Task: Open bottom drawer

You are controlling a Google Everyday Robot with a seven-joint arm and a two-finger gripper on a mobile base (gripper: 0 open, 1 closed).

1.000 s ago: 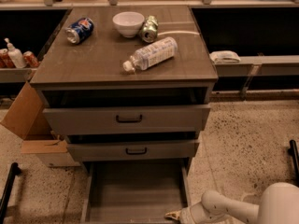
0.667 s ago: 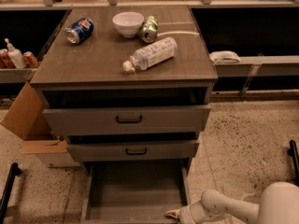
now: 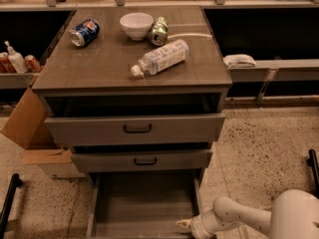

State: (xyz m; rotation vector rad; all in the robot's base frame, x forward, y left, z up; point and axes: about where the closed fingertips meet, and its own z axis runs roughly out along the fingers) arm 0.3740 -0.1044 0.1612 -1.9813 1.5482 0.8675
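The grey wood-grain cabinet (image 3: 124, 73) has three drawers. The bottom drawer (image 3: 144, 203) is pulled far out, showing its plain grey inside; its front and handle lie past the lower edge of the view. My gripper (image 3: 185, 224) is low at the drawer's front right corner, at the end of my white arm (image 3: 239, 215), which comes in from the lower right. The middle drawer front (image 3: 142, 161) and the tall top drawer front (image 3: 134, 128), each with a black handle, stand slightly out.
On the cabinet top lie a blue can (image 3: 83, 32), a white bowl (image 3: 136, 25), a green can (image 3: 159, 31) and a plastic bottle (image 3: 159, 58) on its side. A cardboard box (image 3: 30, 133) stands left of the cabinet. Speckled floor (image 3: 259, 148) lies to the right.
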